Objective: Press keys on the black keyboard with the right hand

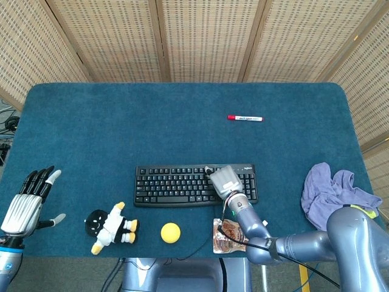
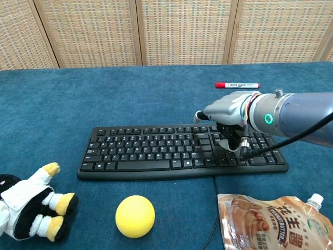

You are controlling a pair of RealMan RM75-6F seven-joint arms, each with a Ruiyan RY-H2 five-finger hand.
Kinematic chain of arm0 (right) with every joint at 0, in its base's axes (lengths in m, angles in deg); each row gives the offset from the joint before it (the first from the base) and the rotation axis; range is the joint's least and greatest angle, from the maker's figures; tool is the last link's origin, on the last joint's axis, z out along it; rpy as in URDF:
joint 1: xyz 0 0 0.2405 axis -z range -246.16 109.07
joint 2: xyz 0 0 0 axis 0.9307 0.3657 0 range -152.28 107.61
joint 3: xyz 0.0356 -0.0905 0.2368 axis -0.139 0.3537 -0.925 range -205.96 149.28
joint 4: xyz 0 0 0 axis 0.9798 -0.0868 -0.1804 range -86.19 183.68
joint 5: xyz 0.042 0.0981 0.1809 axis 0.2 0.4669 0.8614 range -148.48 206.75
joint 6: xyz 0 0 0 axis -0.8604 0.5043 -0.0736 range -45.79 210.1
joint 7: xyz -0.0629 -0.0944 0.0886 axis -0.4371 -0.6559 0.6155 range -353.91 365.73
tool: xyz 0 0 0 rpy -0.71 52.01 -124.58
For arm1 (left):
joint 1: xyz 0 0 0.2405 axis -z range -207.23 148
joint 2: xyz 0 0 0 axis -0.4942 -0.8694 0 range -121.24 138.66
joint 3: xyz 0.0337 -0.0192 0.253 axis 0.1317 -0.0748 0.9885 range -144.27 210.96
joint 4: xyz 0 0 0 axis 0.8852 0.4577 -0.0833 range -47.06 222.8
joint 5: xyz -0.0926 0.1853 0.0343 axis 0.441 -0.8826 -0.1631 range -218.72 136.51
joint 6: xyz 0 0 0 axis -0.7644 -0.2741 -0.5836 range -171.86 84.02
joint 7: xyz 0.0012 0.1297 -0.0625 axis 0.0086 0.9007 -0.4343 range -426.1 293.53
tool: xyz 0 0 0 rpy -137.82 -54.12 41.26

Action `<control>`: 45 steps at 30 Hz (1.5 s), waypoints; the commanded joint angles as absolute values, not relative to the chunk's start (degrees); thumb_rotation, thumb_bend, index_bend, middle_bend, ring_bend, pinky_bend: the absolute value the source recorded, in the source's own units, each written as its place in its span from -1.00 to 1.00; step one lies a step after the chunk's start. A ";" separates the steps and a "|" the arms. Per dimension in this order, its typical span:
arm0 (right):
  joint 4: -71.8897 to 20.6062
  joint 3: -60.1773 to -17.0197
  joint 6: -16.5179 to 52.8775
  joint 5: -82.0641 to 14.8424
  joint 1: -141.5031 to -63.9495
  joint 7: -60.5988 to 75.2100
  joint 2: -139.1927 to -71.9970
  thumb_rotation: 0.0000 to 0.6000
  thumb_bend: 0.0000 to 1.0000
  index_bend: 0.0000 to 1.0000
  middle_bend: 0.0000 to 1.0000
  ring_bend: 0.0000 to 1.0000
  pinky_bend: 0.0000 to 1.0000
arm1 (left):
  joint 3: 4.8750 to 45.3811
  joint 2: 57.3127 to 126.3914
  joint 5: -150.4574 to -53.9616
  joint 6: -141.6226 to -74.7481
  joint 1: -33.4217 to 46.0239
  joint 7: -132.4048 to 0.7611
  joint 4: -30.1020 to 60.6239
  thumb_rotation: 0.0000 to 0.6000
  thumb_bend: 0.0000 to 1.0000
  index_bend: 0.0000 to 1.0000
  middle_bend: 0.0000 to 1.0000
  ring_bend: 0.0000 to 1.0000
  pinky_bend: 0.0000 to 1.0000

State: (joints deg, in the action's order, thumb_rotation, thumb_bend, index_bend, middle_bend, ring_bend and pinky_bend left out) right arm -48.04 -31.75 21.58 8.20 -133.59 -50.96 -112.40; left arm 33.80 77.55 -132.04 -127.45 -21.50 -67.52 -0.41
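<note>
The black keyboard (image 1: 176, 185) (image 2: 151, 151) lies near the table's front edge, a little right of centre. My right hand (image 1: 223, 180) (image 2: 229, 112) hovers over the keyboard's right end. Its fingers are curled under and it holds nothing. One fingertip (image 2: 199, 115) sticks out to the left just above the top row of keys, apart from them. My left hand (image 1: 27, 201) is at the table's front left edge, far from the keyboard, its fingers straight and empty.
A red marker (image 1: 245, 118) (image 2: 237, 85) lies behind the keyboard. In front of it are a yellow ball (image 1: 170, 232) (image 2: 135, 216), a plush toy (image 1: 111, 226) (image 2: 26, 205) and a snack pouch (image 1: 226, 236) (image 2: 270, 221). A purple cloth (image 1: 334, 191) is at the right.
</note>
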 commanded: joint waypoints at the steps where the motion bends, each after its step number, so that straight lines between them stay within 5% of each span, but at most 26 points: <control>1: -49.63 -32.08 20.13 7.29 -133.69 -51.23 -111.17 1.00 0.09 -0.84 0.44 0.27 -0.15 | 33.84 77.57 -132.07 -127.36 -21.46 -67.49 -0.39 1.00 -0.93 -1.00 -1.00 -1.00 -1.00; 11: -55.27 -31.33 14.33 0.59 -130.84 -49.12 -106.14 1.00 0.07 -0.83 0.30 0.20 -0.15 | 33.84 77.50 -132.11 -127.56 -21.52 -67.59 -0.51 1.00 -0.92 -1.00 -1.00 -1.00 -1.00; 17: -59.35 -29.04 8.85 -10.47 -124.19 -41.15 -100.18 1.00 -0.10 -0.91 -0.33 -0.42 -0.17 | 33.84 77.55 -132.08 -127.51 -21.51 -67.61 -0.44 1.00 -0.92 -1.00 -1.00 -1.00 -1.00; 19: -60.00 -28.16 7.39 -14.06 -121.91 -38.16 -98.68 1.00 -0.19 -0.99 -0.70 -0.78 -0.33 | 33.86 77.57 -132.08 -127.52 -21.52 -67.59 -0.43 1.00 -0.92 -1.00 -1.00 -1.00 -1.00; 22: -60.47 -26.49 4.88 -20.19 -117.84 -32.62 -96.29 1.00 -0.28 -1.00 -0.98 -1.00 -0.57 | 33.80 77.59 -132.03 -127.60 -21.53 -67.55 -0.45 1.00 -0.93 -1.00 -1.00 -1.00 -1.00; 26: -56.18 -20.32 -4.85 -35.31 -106.64 -19.49 -92.29 1.00 -0.39 -1.00 -1.00 -1.00 -0.75 | 33.67 77.85 -132.04 -127.89 -21.60 -67.10 -0.37 1.00 -0.93 -1.00 -1.00 -1.00 -1.00; 31: -50.66 -18.03 -9.49 -42.02 -99.63 -12.64 -91.69 1.00 -0.53 -1.00 -1.00 -1.00 -0.87 | 33.76 78.12 -132.11 -127.79 -21.58 -66.64 -0.36 1.00 -0.93 -1.00 -1.00 -1.00 -1.00; 45: -39.27 -17.55 -17.49 -48.99 -85.38 -1.67 -92.00 1.00 -0.83 -1.00 -1.00 -1.00 -1.00 | 33.75 78.27 -132.71 -128.82 -21.87 -66.38 -0.30 1.00 -0.93 -1.00 -1.00 -1.00 -1.00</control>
